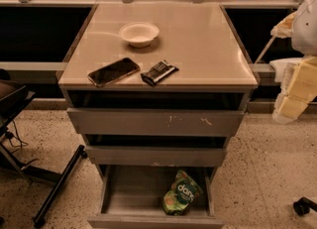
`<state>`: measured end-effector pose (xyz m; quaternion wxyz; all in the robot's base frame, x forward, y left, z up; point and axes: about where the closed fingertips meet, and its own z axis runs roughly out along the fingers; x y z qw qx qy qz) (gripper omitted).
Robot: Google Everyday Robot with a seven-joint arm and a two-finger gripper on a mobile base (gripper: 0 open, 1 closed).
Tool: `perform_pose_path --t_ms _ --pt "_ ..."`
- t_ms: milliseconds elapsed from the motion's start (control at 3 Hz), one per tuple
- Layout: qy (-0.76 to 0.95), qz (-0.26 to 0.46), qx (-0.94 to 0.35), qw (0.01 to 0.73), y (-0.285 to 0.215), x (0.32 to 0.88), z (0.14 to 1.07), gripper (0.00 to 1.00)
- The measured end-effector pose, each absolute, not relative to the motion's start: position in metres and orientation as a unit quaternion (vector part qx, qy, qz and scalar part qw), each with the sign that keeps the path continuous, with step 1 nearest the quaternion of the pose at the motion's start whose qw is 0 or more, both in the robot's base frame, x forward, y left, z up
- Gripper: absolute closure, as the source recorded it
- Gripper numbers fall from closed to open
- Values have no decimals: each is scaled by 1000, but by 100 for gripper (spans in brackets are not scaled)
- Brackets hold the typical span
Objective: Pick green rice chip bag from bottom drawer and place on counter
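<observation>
Bag of green rice chips (182, 199) lies at the lower centre of the frame, in the right half of the open bottom drawer (148, 221). End effector (293, 96) hangs at the right edge of the frame, beside the counter (198, 39), well apart from the bag, above and right of it; whether it is apart or together cannot be told. Bowl (139, 33), phone (113, 71) and dark snack bar (159, 72) sit on the counter.

"dang" on green bag (182, 193), gripper (290, 105) far right
</observation>
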<state>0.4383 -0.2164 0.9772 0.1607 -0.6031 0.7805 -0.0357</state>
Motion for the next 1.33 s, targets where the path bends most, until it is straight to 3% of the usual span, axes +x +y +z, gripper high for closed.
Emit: perform_pose_path --t_ms 667,1333 --pt "776 -22 -607 167 -204 435 956 0" --pt "807 69 -558 180 -173 415 812 0"
